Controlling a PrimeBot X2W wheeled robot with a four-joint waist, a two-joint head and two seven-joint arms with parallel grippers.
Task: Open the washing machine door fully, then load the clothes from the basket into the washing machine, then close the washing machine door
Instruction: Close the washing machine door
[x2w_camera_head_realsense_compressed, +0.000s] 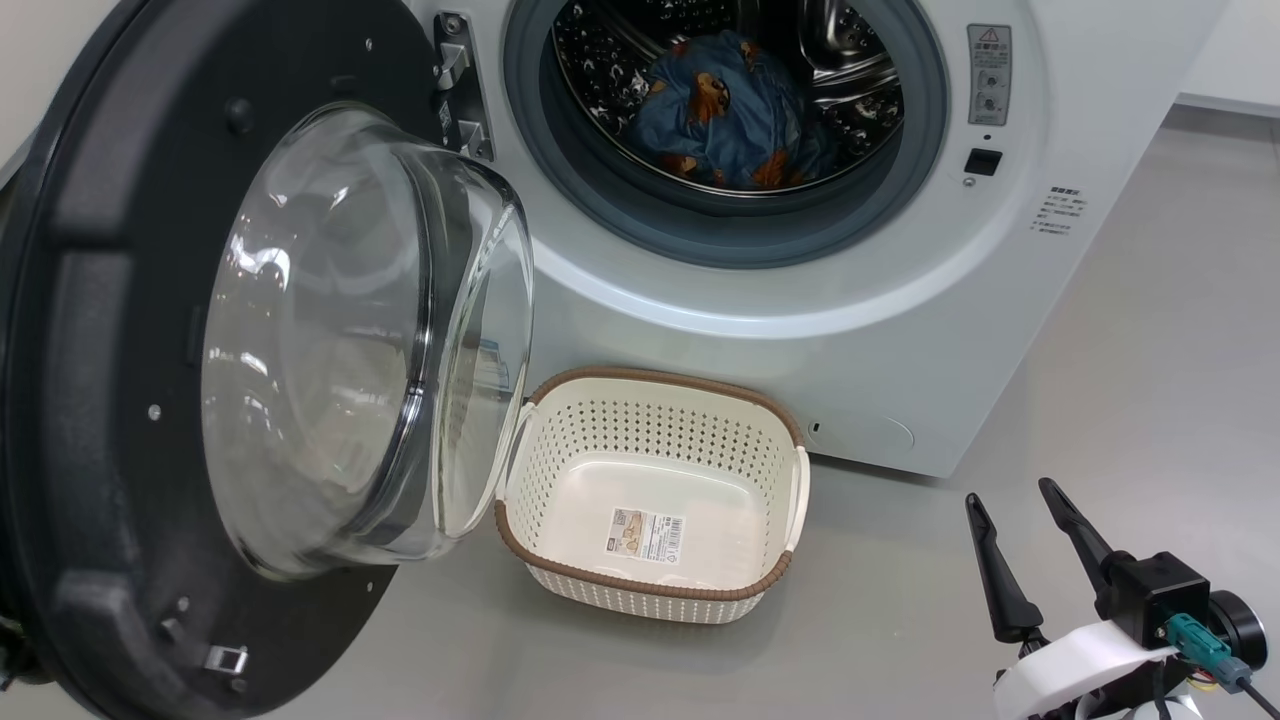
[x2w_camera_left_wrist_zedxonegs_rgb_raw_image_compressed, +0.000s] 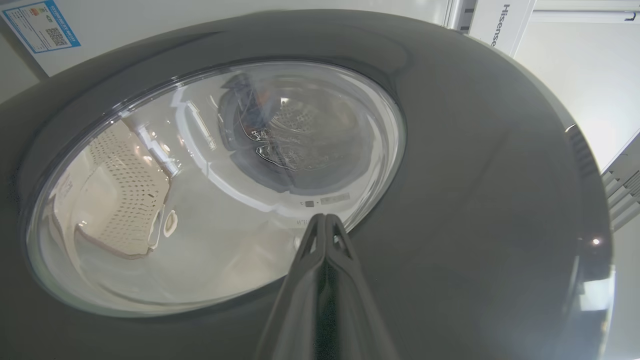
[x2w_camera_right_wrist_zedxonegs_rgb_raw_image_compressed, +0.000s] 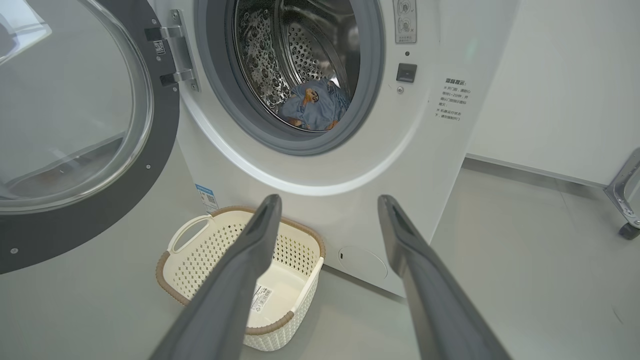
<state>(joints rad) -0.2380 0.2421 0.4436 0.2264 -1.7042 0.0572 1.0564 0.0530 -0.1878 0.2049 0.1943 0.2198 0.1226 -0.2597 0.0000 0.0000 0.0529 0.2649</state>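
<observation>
While clothes lie in washing machine, basket holds label — left fingers together, right fingers apart.

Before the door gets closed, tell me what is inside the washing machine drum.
A bundle of light blue clothes with orange-brown figures lies low in the perforated steel drum. Anything beneath or behind the bundle is covered.

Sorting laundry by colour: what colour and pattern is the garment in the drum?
The clothes are blue with orange-brown cartoon figures, clearest in the head view.
</observation>
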